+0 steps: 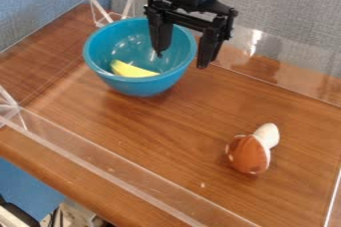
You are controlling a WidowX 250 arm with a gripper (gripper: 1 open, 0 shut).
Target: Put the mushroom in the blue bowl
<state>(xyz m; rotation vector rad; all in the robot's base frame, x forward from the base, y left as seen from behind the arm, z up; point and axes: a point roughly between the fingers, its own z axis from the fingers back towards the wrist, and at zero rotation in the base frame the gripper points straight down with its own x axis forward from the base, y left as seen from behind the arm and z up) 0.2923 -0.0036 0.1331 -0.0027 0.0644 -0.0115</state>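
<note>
The mushroom [250,150] lies on its side on the wooden table near the front right, brown cap toward me and cream stem pointing back. The blue bowl [139,59] stands at the back left with a flat yellow piece [134,70] inside it. My gripper [184,52] hangs pointing down over the bowl's right rim, its two black fingers spread wide and nothing between them. It is far from the mushroom, which sits well to the front right of it.
A low clear plastic wall [160,171] runs around the wooden table [120,121], with the front edge some way from the mushroom. A grey backdrop rises behind the bowl.
</note>
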